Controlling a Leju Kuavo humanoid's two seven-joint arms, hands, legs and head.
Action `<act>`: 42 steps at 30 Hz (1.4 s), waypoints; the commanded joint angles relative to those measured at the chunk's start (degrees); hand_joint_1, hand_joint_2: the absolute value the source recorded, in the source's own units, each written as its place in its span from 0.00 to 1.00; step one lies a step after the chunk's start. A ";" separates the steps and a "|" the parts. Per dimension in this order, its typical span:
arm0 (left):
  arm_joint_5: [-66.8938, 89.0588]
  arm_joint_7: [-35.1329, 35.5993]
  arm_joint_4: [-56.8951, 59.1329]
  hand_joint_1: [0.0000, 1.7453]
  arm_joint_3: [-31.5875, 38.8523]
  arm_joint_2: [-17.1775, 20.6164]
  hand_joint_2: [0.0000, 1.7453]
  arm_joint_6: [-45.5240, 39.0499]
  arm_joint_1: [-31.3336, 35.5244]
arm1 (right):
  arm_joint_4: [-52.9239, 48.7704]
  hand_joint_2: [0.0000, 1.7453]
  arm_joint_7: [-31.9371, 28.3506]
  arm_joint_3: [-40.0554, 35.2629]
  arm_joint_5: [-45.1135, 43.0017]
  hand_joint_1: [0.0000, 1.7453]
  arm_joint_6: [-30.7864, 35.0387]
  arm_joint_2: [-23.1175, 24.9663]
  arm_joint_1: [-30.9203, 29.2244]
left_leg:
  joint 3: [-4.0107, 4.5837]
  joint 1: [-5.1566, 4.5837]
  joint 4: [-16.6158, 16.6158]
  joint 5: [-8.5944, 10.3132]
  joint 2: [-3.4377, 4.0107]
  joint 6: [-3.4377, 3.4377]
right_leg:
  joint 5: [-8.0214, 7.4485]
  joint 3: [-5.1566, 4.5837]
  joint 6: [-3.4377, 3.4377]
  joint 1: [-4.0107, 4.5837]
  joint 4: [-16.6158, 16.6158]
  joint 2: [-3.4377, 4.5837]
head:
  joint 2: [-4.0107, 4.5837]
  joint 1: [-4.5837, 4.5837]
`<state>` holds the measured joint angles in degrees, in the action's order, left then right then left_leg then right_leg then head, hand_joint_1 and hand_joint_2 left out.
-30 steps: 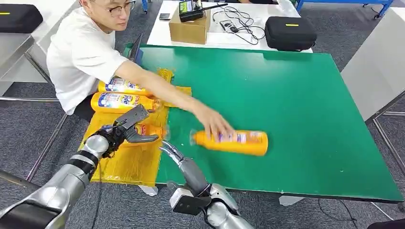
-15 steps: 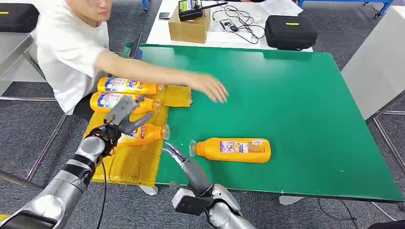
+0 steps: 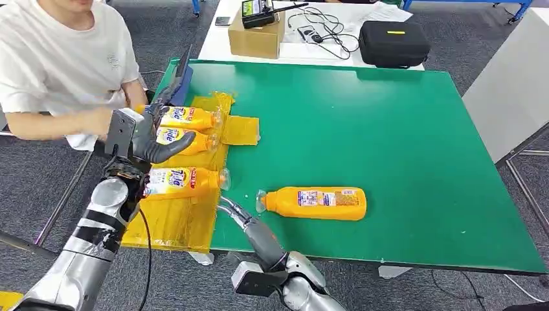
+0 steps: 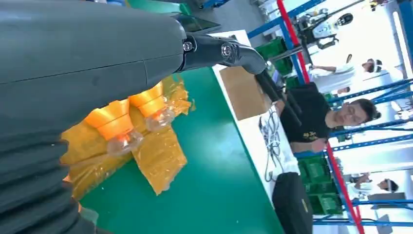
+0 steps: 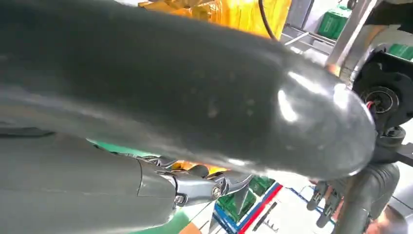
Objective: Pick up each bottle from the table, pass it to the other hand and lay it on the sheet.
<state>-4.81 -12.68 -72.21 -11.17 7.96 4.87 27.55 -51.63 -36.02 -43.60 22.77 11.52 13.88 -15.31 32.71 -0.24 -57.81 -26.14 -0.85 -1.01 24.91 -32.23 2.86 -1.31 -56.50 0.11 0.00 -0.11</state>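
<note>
An orange bottle (image 3: pixel 314 203) lies on its side on the green table (image 3: pixel 401 136), cap pointing left. Three more orange bottles lie on the yellow sheet (image 3: pixel 175 223) at the table's left edge: two at the back (image 3: pixel 186 118) (image 3: pixel 180 137) and one nearer (image 3: pixel 181 183). My left hand (image 3: pixel 139 137) hangs open above the sheet beside the two back bottles, holding nothing. In the left wrist view, two bottle necks (image 4: pixel 117 127) (image 4: pixel 152 105) rest on the sheet (image 4: pixel 160 156). My right hand (image 3: pixel 249 227) is open at the table's front edge, its fingertips (image 3: pixel 226 204) a little short of the lone bottle's cap.
A person in a white shirt (image 3: pixel 58 58) sits at the table's left side, forearm (image 3: pixel 65 123) close behind my left hand. A dark device (image 3: pixel 182 74) leans at the far left corner. A cardboard box (image 3: pixel 257 35) and black case (image 3: pixel 393 44) sit on the white table behind.
The person let go of the bottle on the green table and pulled the arm back left. My left hand rose from the nearer sheet bottle toward the back. My right hand hardly moved.
</note>
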 commanded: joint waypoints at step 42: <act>6.60 -7.98 -30.49 0.00 9.15 -12.77 1.00 -4.25 -40.15 | -12.26 1.00 35.87 16.23 45.77 0.00 10.12 -17.67 1.09 | 0.13 0.00 -0.01 -0.16 0.31 -0.14 | -0.10 0.00 0.03 0.03 0.37 0.22 | 0.00 -0.07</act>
<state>0.96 -21.07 -103.27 -3.17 -3.61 0.81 -12.94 -66.73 -2.18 -28.41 68.96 24.24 -3.17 -10.92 32.88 -0.30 -57.81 -26.28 -0.61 -1.22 24.83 -32.28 3.01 -1.36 -56.15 0.31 0.00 -0.17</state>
